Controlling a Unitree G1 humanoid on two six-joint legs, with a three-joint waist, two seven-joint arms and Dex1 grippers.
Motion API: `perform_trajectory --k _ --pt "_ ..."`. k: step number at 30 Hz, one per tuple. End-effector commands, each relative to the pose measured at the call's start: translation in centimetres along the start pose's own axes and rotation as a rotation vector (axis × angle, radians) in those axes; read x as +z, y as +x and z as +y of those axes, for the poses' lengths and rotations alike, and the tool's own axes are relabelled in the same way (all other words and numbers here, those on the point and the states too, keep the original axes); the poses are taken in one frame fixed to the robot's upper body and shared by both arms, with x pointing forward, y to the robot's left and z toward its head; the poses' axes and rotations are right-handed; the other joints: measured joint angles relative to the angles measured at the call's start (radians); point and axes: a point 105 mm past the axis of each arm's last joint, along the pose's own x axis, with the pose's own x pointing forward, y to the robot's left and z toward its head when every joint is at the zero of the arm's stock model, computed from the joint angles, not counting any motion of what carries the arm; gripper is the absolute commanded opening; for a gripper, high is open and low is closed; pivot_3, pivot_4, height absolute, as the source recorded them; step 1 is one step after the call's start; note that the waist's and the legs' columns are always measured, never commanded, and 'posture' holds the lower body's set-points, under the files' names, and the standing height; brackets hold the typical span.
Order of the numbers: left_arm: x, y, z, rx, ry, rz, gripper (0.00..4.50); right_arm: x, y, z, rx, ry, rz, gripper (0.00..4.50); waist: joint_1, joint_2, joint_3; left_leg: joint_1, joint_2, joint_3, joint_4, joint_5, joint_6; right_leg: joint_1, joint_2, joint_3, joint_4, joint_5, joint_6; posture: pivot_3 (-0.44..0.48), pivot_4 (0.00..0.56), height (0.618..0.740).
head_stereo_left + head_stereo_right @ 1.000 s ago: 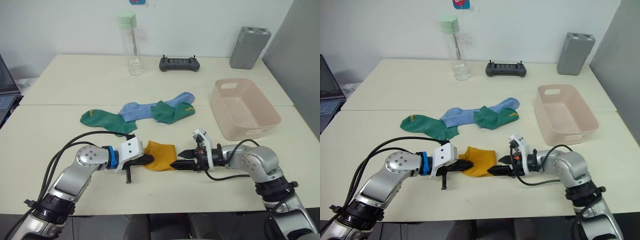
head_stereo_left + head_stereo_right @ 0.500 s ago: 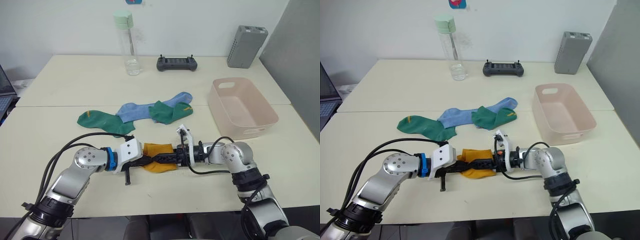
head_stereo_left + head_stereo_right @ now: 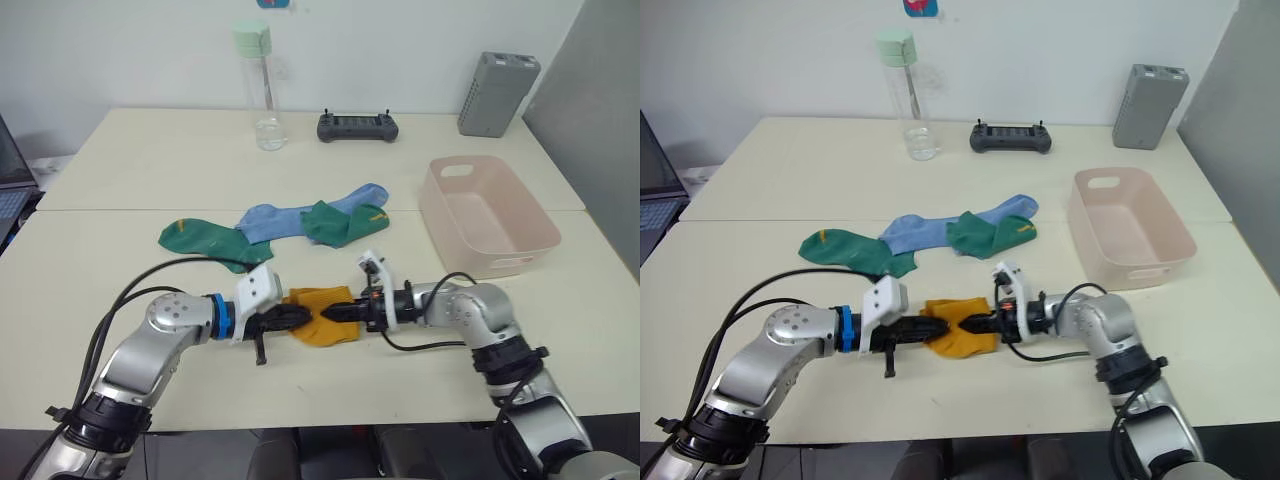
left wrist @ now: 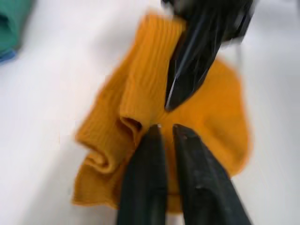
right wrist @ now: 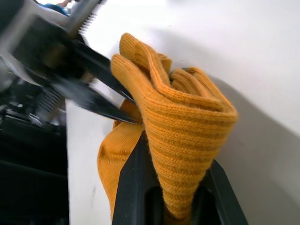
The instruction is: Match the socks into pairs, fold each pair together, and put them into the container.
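Gripping the mustard-yellow socks [image 3: 322, 315] from both sides, your two grippers meet at the front middle of the desk [image 3: 150, 170]. Your right gripper [image 3: 333, 313] is clenched on a thick fold of the yellow knit, which bulges up between its fingers in the right wrist view. Your left gripper [image 3: 296, 316] has its fingers nearly together, tips resting on the bundle's left edge; you cannot tell whether any cloth is caught between them. The bundle lies bunched and ribbed on the desk. Behind it sit the rest: one dark green sock [image 3: 208, 243] to the left, light blue socks [image 3: 290, 217] in the middle, and a second dark green sock [image 3: 345, 222] overlapping the blue on the right. Your pale pink container [image 3: 540, 235] stands to the right, well apart from the grippers. At the far edge: a clear bottle [image 3: 259, 85], a black controller [image 3: 359, 127], a grey box [image 3: 497, 93].
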Motion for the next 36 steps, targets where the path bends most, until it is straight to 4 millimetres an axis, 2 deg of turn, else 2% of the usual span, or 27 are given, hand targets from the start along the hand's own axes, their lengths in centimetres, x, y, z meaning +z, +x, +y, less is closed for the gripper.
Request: perform_trajectory --k 1,6,10,13,15,17,19,22,27,32,36 --pt "4.2 -0.1 0.0 -0.009 0.011 -0.124 1.77 4.2 -2.7 1.9 0.02 -0.128 -0.113 0.0 -0.002 0.0 0.0 0.0 0.0 0.0 0.0 0.0 0.0 0.0 0.0 0.0 0.0 0.0 0.0 0.0 0.15 0.74" --pt "10.0 1.9 0.2 -0.034 0.073 -0.27 3.24 9.8 -8.5 2.2 -0.148 -0.307 -0.256 0.0 0.002 0.001 0.0 0.0 -0.001 0.0 -0.001 0.0 0.0 0.0 0.0 0.0 -0.001 0.0 0.0 0.0 0.15 0.74" --pt "13.9 4.6 0.5 -0.029 0.182 -0.346 4.4 13.0 -13.7 2.0 -0.406 -0.624 -0.253 0.0 0.018 0.001 0.001 -0.001 -0.001 0.0 -0.002 0.0 0.0 0.0 0.0 0.0 -0.002 0.0 0.0 0.0 0.15 0.74" --pt "16.6 6.6 0.7 -0.009 0.222 -0.435 4.48 15.0 -18.3 1.1 -0.645 -0.831 -0.192 0.0 0.024 0.002 0.001 -0.001 -0.002 0.001 -0.002 0.0 0.0 0.0 0.0 0.0 -0.003 -0.001 0.0 0.0 0.15 0.74" --pt "17.6 8.0 0.8 0.007 0.242 -0.472 4.48 15.6 -20.7 0.2 -0.792 -0.957 -0.113 0.0 0.024 0.002 0.001 -0.001 -0.002 0.001 -0.002 0.0 0.0 0.0 -0.001 0.001 -0.004 -0.001 0.0 0.0 0.15 0.74" --pt "17.8 8.9 0.9 0.012 0.24 -0.483 4.48 15.9 -21.9 -0.9 -0.879 -1.04 -0.05 0.0 0.018 0.002 0.001 -0.001 -0.002 0.002 -0.002 0.0 0.0 0.0 -0.001 0.002 -0.004 -0.001 0.001 0.0 0.15 0.74" --pt "18.0 10.2 0.4 -0.01 0.246 -0.489 4.48 16.0 -23.1 -2.9 -0.989 -1.148 0.05 0.0 0.007 0.002 0.001 0.001 -0.002 0.004 -0.002 0.0 0.0 0.0 -0.001 0.004 -0.004 -0.001 0.001 0.0 0.15 0.74" --pt "18.5 11.3 -0.3 -0.032 0.249 -0.506 4.48 15.6 -23.1 -4.8 -1.017 -1.232 0.134 0.0 -0.002 0.003 0.002 0.001 -0.002 0.005 -0.002 0.0 0.0 0.0 -0.001 0.005 -0.002 -0.001 0.001 0.0 0.15 0.74" --pt "18.4 11.7 -0.9 -0.05 0.243 -0.516 4.48 13.4 -21.3 -8.6 -1.005 -1.376 0.338 0.0 -0.01 0.005 0.002 0.001 -0.002 0.006 -0.002 0.0 0.0 0.0 -0.001 0.006 -0.001 -0.001 0.001 0.0 0.15 0.74" --pt "16.2 11.5 -1.0 -0.043 0.243 -0.439 4.48 12.0 -20.3 -11.0 -0.963 -1.464 0.482 0.0 -0.01 0.005 0.002 0.002 -0.002 0.006 -0.002 0.0 0.0 0.0 -0.001 0.006 -0.001 0.001 -0.002 0.0 0.15 0.74" --pt "15.7 11.2 -0.2 0.007 0.225 -0.411 4.48 9.9 -19.2 -12.2 -0.846 -1.404 0.573 0.0 -0.008 0.005 0.003 0.002 -0.002 0.006 -0.002 0.0 0.0 0.0 -0.001 0.006 -0.001 0.002 -0.003 0.0 0.15 0.74"
